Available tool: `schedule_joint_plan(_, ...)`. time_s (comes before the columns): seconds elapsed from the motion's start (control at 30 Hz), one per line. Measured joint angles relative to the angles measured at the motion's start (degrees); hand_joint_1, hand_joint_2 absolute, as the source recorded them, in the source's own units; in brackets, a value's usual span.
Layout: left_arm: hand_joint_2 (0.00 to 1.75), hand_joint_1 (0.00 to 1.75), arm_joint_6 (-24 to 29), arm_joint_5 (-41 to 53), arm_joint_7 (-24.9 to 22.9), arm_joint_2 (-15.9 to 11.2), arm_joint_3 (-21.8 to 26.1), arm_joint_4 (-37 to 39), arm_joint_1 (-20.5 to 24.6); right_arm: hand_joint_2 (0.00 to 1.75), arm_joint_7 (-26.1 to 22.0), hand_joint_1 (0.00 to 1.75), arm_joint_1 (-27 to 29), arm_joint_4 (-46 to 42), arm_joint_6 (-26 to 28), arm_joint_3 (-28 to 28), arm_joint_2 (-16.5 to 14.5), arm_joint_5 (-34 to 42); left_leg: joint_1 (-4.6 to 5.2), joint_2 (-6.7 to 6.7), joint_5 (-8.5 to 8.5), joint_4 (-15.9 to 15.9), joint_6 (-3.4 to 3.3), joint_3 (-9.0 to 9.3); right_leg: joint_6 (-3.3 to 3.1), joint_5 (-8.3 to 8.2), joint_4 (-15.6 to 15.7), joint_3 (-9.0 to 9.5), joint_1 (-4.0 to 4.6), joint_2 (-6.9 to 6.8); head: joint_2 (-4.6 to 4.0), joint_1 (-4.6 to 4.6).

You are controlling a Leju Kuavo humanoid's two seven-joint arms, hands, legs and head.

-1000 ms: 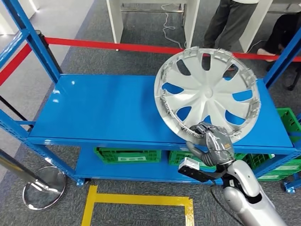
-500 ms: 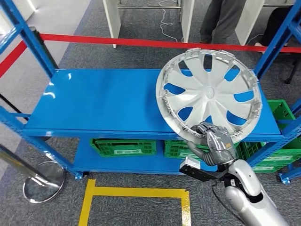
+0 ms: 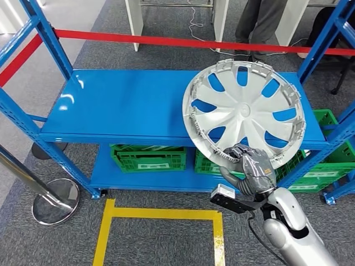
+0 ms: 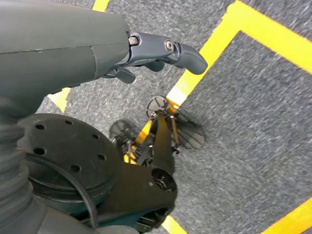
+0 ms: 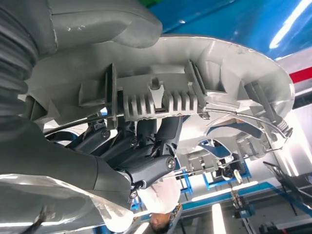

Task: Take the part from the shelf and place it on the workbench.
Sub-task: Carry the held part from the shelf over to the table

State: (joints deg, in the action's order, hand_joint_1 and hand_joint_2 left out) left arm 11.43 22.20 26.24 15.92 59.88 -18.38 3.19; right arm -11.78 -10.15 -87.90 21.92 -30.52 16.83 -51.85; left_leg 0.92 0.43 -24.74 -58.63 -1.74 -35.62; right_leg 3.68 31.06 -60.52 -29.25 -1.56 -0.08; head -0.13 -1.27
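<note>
Since the earlier frames the whole picture has slid, the shelf (image 3: 125, 111) sitting a little higher and the crates beneath it more exposed, which reads as the camera shifting; the hubcap (image 3: 244, 111) keeps its place against the right hand (image 3: 249, 169).

That hand grips the hubcap at its near, lower rim, fingers (image 5: 147, 163) curled over the ribbed edge and thumb under it. The disc tilts up and away from the hand over the right end of the shelf top, hollow side toward the camera. Whether its far edge rests on the shelf or hangs just above it I cannot tell.

Lifting it off likely means pulling back toward the body.

Hanging over the carpet and yellow tape, the left hand (image 4: 110, 53) is empty, fingers loosely extended.

No table is seen.
</note>
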Motion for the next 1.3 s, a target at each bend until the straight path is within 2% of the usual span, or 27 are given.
schedule_joint_plan(0.07,1.75,0.00,0.23,0.09,-0.19,0.04,0.06,0.01,-0.01,1.75,-0.01,1.75,0.18,0.02,-0.04,0.02,0.00,0.10,0.11,-0.05,0.81,-0.64,0.46,-0.82,-0.74,0.95,2.16,1.00,0.22,0.16,0.00,-0.04)
schedule_joint_plan(0.13,1.75,0.00,0.51,0.19,-0.37,0.07,0.16,0.03,-0.13,1.75,-0.01,1.75,0.47,0.10,-0.11,0.02,0.00,0.27,0.00,-0.19,0.53,-1.11,1.01,-1.54,-1.72,0.35,2.09,-0.11,0.09,0.04,0.00,-0.04)
schedule_joint_plan(0.17,1.75,0.00,0.63,0.29,-0.43,0.09,0.20,0.04,-0.20,1.75,-0.02,1.75,0.60,0.14,-0.14,0.04,0.00,0.36,-0.10,-0.26,-1.07,-2.27,1.36,-2.08,-2.38,-0.15,2.09,-0.73,0.01,-0.05,0.00,0.08)
schedule_joint_plan(0.23,1.75,0.00,0.82,0.50,-0.50,0.15,0.24,0.07,-0.25,1.75,-0.15,1.75,0.79,0.19,-0.14,0.15,0.00,0.45,-0.39,-0.33,-6.40,-7.61,2.04,-3.60,-3.29,-1.22,2.11,-2.13,-0.02,-0.16,0.00,0.37)
schedule_joint_plan(0.27,1.75,0.00,0.91,0.59,-0.51,0.16,0.24,0.08,-0.25,1.75,-0.29,1.75,0.90,0.20,-0.11,0.24,0.00,0.47,-0.55,-0.33,-8.66,-11.25,2.25,-4.31,-3.49,-1.77,2.11,-2.91,0.02,-0.17,0.00,0.46)
schedule_joint_plan(0.3,1.75,0.00,0.96,0.66,-0.51,0.16,0.25,0.09,-0.24,1.75,-0.52,1.75,1.02,0.20,-0.07,0.31,0.00,0.40,-0.65,-0.33,-9.59,-14.45,2.37,-4.70,-3.51,-2.32,2.10,-3.69,0.07,-0.17,0.00,0.48)
schedule_joint_plan(0.33,1.75,0.00,0.98,0.75,-0.48,0.15,0.25,0.09,-0.23,1.75,-0.78,1.75,1.13,0.21,-0.03,0.37,0.02,0.26,-0.71,-0.33,-9.09,-16.43,2.36,-4.58,-3.51,-2.89,2.08,-4.46,0.13,-0.17,0.00,0.49)
schedule_joint_plan(0.37,1.75,0.00,0.97,0.87,-0.43,0.15,0.26,0.09,-0.23,1.75,-1.08,1.75,1.25,0.20,0.02,0.38,0.08,0.06,-0.74,-0.33,-7.54,-16.71,2.22,-3.76,-3.47,-3.47,2.07,-5.18,0.20,-0.16,0.00,0.49)
schedule_joint_plan(0.4,1.75,0.00,0.93,0.97,-0.34,0.14,0.26,0.09,-0.21,1.75,-1.35,1.75,1.34,0.19,0.05,0.38,0.17,-0.22,-0.71,-0.36,-5.65,-15.09,1.92,-2.13,-3.39,-4.00,2.06,-5.82,0.28,-0.13,0.00,0.49)
schedule_joint_plan(0.43,1.75,0.00,0.89,1.05,-0.25,0.10,0.27,0.09,-0.19,1.75,-1.54,1.75,1.40,0.17,0.10,0.38,0.31,-0.47,-0.61,-0.41,-4.37,-11.75,1.44,0.31,-3.29,-4.49,2.05,-6.31,0.33,-0.11,0.00,0.49)
schedule_joint_plan(0.5,1.75,0.00,0.77,1.15,-0.10,0.04,0.27,0.09,-0.09,1.75,-1.74,1.75,1.47,0.14,0.24,0.40,0.58,-0.84,-0.34,-0.49,-4.78,-3.39,0.51,5.74,-2.84,-5.30,2.02,-6.88,0.49,-0.10,0.00,0.46)
schedule_joint_plan(0.53,1.75,0.00,0.72,1.19,-0.05,0.02,0.27,0.10,-0.03,1.75,-1.78,1.75,1.50,0.13,0.35,0.41,0.72,-0.92,-0.18,-0.51,-5.60,-0.46,0.24,7.44,-2.51,-5.69,2.02,-7.06,0.48,-0.16,0.00,0.45)
schedule_joint_plan(0.57,1.75,0.00,0.68,1.24,-0.02,0.02,0.27,0.10,0.03,1.75,-1.81,1.75,1.54,0.13,0.47,0.44,0.84,-0.96,-0.08,-0.50,-6.28,1.17,0.14,8.18,-2.11,-6.07,2.03,-7.24,0.49,-0.22,0.00,0.45)
schedule_joint_plan(0.63,1.75,0.00,0.62,1.32,0.01,0.01,0.27,0.11,0.06,1.75,-1.92,1.75,1.68,0.12,0.66,0.49,1.07,-0.95,-0.18,-0.40,-6.07,2.09,-0.05,8.04,-1.39,-6.31,1.87,-7.81,0.41,-0.29,0.00,0.42)
schedule_joint_plan(0.67,1.75,0.00,0.62,1.38,0.01,0.02,0.28,0.11,0.04,1.75,-1.99,1.75,1.77,0.11,0.74,0.51,1.15,-0.90,-0.30,-0.33,-5.70,2.38,-0.31,7.86,-1.15,-5.44,0.89,-8.40,0.40,-0.24,0.00,0.35)
schedule_joint_plan(0.7,1.75,0.00,0.62,1.46,0.01,0.03,0.29,0.12,0.01,1.75,-2.07,1.75,1.90,0.11,0.78,0.52,1.21,-0.74,-0.41,-0.25,-5.23,2.56,-0.57,7.60,-0.98,-3.87,-1.17,-9.34,0.39,-0.17,0.00,0.25)
schedule_joint_plan(0.77,1.75,0.00,0.62,1.65,0.00,0.05,0.32,0.15,-0.06,1.75,-2.26,1.75,2.21,0.10,0.84,0.53,1.26,-0.24,-0.33,-0.16,-4.53,2.49,-0.97,6.78,-0.76,0.44,-8.31,-11.99,0.35,-0.07,0.00,0.12)
schedule_joint_plan(0.8,1.75,0.00,0.62,1.69,-0.01,0.04,0.35,0.17,-0.10,1.75,-2.33,1.75,2.39,0.10,0.82,0.54,1.27,-0.01,-0.25,-0.15,-4.27,2.39,-1.00,6.35,-0.66,1.95,-11.65,-13.05,0.35,-0.05,0.00,0.11)
schedule_joint_plan(0.83,1.75,0.00,0.62,1.73,-0.02,0.04,0.38,0.20,-0.13,1.75,-2.37,1.75,2.57,0.10,0.82,0.54,1.27,0.15,-0.20,-0.15,-4.06,2.26,-1.00,5.97,-0.59,2.56,-13.47,-13.31,0.36,-0.05,0.00,0.13)
schedule_joint_plan(0.87,1.75,0.00,0.62,1.74,-0.02,0.03,0.43,0.22,-0.15,1.75,-2.38,1.75,2.72,0.10,0.81,0.54,1.27,0.23,-0.17,-0.14,-3.93,2.09,-0.96,5.66,-0.57,2.19,-13.18,-12.50,0.36,-0.06,0.00,0.12)
schedule_joint_plan(0.9,1.75,0.00,0.62,1.75,-0.05,0.03,0.49,0.25,-0.16,1.75,-2.37,1.75,2.83,0.10,0.80,0.54,1.27,0.27,-0.17,-0.14,-3.87,1.87,-0.92,5.44,-0.62,0.92,-10.59,-10.52,0.36,-0.08,0.00,0.11)
schedule_joint_plan(0.97,1.75,0.00,0.62,1.78,-0.13,0.04,0.60,0.30,-0.14,1.75,-2.36,1.75,2.89,0.08,0.80,0.55,1.27,0.29,-0.04,-0.13,-3.95,1.28,-0.67,5.08,-0.89,-1.41,-2.68,-5.42,0.42,-0.20,0.00,0.11)
schedule_joint_plan(1.03,1.75,0.00,0.62,1.83,-0.16,0.04,0.68,0.33,-0.08,1.75,-2.39,1.75,2.91,-0.06,0.83,0.57,1.27,0.29,0.15,-0.11,-3.94,0.63,-0.21,4.46,-1.37,-1.86,1.76,-2.77,0.57,-0.22,0.00,0.15)
schedule_joint_plan(1.1,1.75,0.00,0.62,1.87,-0.17,0.02,0.74,0.37,-0.06,1.75,-2.42,1.75,3.07,-0.18,0.88,0.62,1.27,0.29,0.23,-0.09,-3.76,0.31,0.22,4.00,-1.88,-1.79,2.05,-2.77,0.58,-0.10,0.00,0.20)
schedule_joint_plan(1.17,1.75,0.00,0.62,1.91,-0.19,-0.02,0.76,0.39,-0.07,1.75,-2.39,1.75,3.17,-0.22,0.90,0.67,1.27,0.31,0.18,-0.18,-4.65,-0.64,0.84,3.56,-2.43,-2.05,2.18,-2.92,0.31,-0.12,0.00,0.33)
schedule_joint_plan(1.23,1.75,0.00,0.62,1.94,-0.19,-0.08,0.77,0.41,-0.05,1.75,-2.37,1.75,3.17,-0.26,0.90,0.68,1.27,0.31,-0.13,-0.31,-7.80,-5.43,1.65,1.52,-2.91,-2.26,2.31,-3.08,0.09,-0.23,0.00,0.55)
schedule_joint_plan(1.3,1.75,0.00,0.62,1.97,-0.19,-0.11,0.78,0.44,-0.09,1.75,-2.37,1.75,3.20,-0.27,0.90,0.69,1.27,0.30,-0.57,-0.32,-11.24,-12.97,2.23,-1.67,-3.12,-2.36,2.29,-3.35,0.08,-0.27,0.00,0.66)
